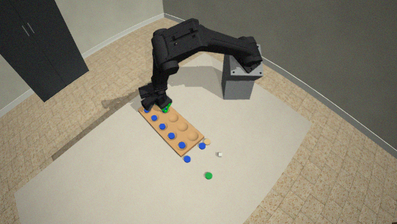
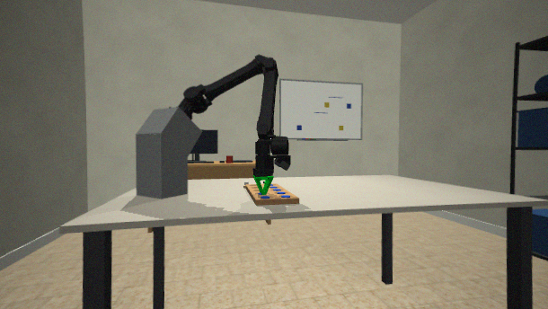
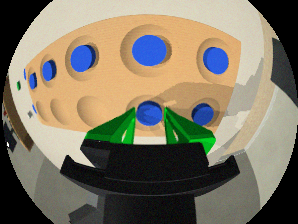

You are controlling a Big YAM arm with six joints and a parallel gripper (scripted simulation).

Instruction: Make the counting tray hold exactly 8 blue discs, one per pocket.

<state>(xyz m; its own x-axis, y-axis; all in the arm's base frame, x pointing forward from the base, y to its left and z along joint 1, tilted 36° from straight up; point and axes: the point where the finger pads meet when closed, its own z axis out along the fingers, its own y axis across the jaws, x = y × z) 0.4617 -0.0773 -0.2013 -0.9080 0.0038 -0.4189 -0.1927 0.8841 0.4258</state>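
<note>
The wooden counting tray (image 1: pixel 192 145) (image 2: pixel 276 202) (image 3: pixel 112 30) lies flat. Blue discs fill its outer row, from an end disc (image 1: pixel 181 145) to the other end disc (image 3: pixel 216 60). In the inner row, another blue disc (image 3: pixel 202 114) sits in the end pocket. Beside it, a blue disc (image 3: pixel 149 116) lies in the second pocket between my fingertips. My gripper (image 1: pixel 166 110) (image 2: pixel 263 193) (image 3: pixel 150 109) is slightly open, low over that pocket, with narrow gaps beside the disc. Three inner pockets, one of them the corner pocket (image 1: pixel 192 135), are empty. Two blue discs (image 1: pixel 202 146) (image 1: pixel 187 159) lie outside the tray.
A tan disc (image 1: pixel 207 141) lies by the tray's corner, close to a loose blue disc. A small white cube (image 1: pixel 220 154) and a green disc (image 1: pixel 208 176) lie farther out. The arm's grey base (image 1: pixel 239 88) (image 2: pixel 162 157) stands on the table.
</note>
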